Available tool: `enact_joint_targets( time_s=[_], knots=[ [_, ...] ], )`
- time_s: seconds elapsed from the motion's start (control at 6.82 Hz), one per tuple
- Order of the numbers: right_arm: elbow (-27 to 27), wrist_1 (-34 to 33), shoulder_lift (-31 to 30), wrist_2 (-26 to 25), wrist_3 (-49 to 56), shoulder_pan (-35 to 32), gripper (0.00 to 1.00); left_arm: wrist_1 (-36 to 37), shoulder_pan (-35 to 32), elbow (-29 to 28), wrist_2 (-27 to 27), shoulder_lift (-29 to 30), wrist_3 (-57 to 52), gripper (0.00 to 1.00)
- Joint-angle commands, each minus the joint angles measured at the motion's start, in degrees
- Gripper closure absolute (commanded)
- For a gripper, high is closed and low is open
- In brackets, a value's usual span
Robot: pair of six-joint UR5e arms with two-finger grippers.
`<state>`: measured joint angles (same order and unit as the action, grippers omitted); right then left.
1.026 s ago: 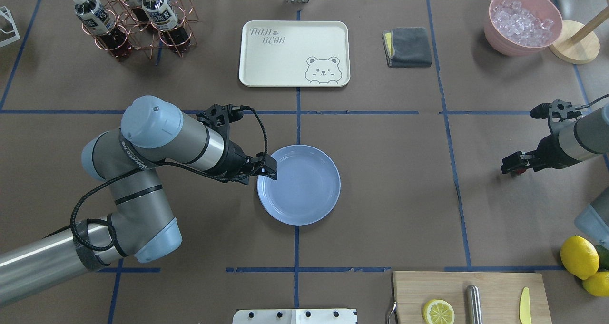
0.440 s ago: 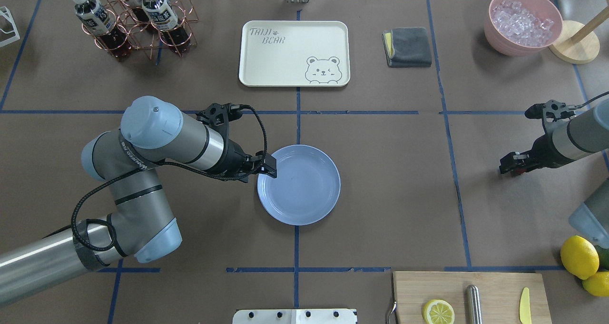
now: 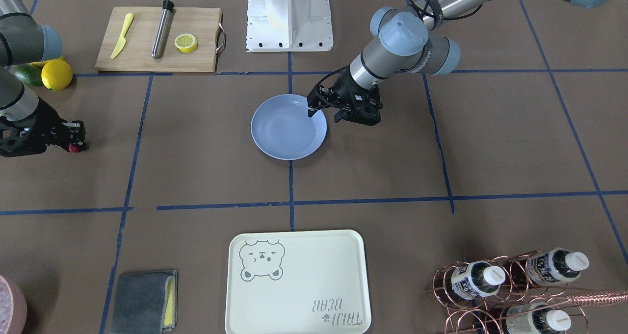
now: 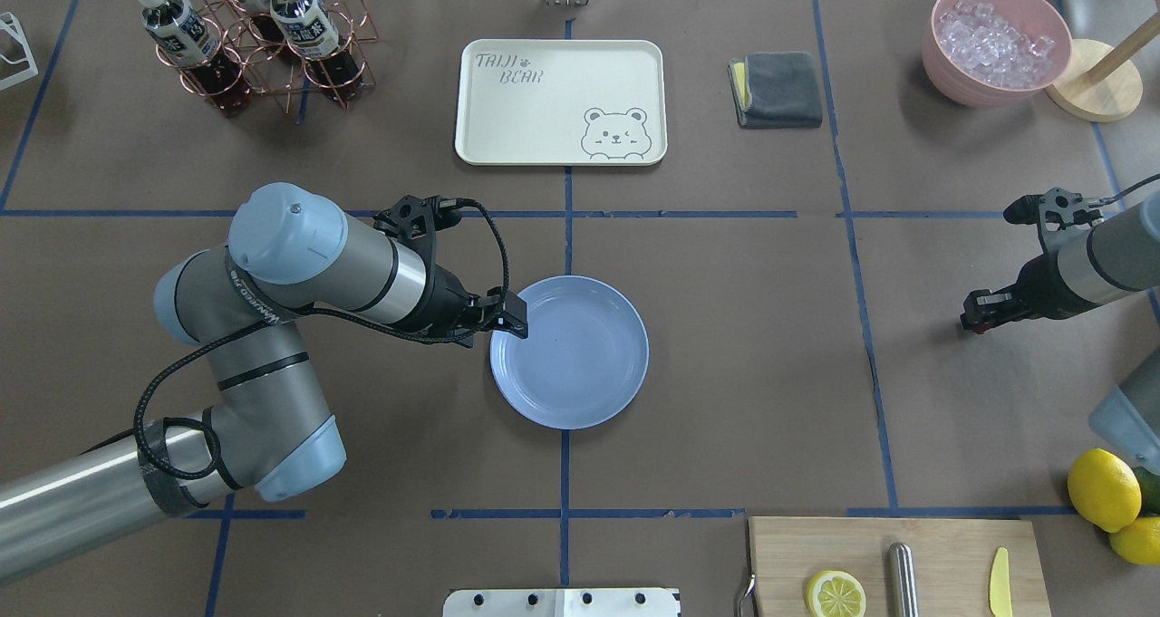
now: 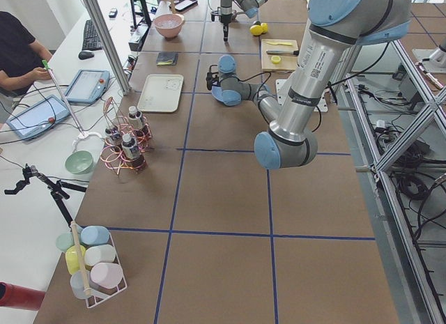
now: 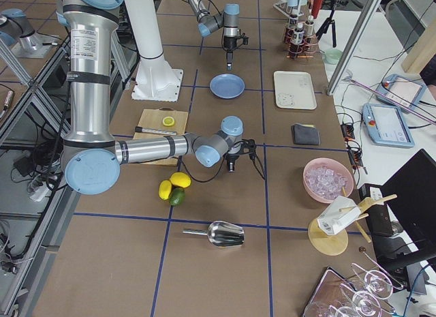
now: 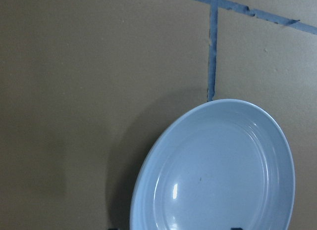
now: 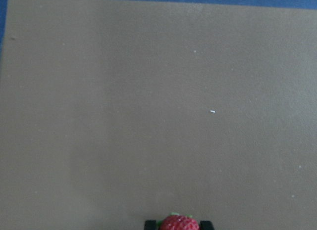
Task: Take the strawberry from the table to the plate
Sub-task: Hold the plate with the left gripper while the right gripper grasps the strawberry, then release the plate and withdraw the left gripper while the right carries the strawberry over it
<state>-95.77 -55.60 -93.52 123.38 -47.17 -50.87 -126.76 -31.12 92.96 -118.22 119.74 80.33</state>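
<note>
The strawberry (image 8: 178, 223) is a small red berry pinched between the fingertips of my right gripper (image 4: 975, 314), which is shut on it. It sits low over the brown paper table (image 4: 752, 345) at the right side. In the front-facing view the strawberry (image 3: 74, 148) shows as a red speck at the right gripper (image 3: 73, 142). The light-blue plate (image 4: 580, 363) lies at the table's centre with nothing on it. My left gripper (image 4: 515, 320) hangs open at the plate's left rim. In the left wrist view the plate (image 7: 223, 165) fills the lower right.
A cream bear tray (image 4: 560, 101) lies beyond the plate. A grey cloth (image 4: 778, 89), a pink bowl of ice (image 4: 997, 42) and a bottle rack (image 4: 263, 46) stand along the far edge. A cutting board (image 4: 897, 563) and lemons (image 4: 1103, 488) sit near right.
My right gripper has shifted a little left and then back right, still holding the strawberry. The left arm and the plate have stayed put.
</note>
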Motion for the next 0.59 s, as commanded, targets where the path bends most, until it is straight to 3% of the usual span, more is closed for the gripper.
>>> enact_joint_targets(
  time_s=[0.0,0.29,0.44],
  knots=[
    [-7.5,-0.5,-1.3,0.1,-3.7,0.1,1.00,0.0,-0.2,0.9,0.0,-0.1,0.0,0.20],
    [-11.8,-0.6,5.1,-1.6,-25.1,6.9,1.00,-0.1,-1.6,6.3,0.0,-4.7,-0.7,0.20],
    [-12.5,-1.1,10.2,-6.8,-33.2,13.3,1.00,-0.1,-3.7,7.7,-0.5,-6.9,-2.1,0.20]
  ],
)
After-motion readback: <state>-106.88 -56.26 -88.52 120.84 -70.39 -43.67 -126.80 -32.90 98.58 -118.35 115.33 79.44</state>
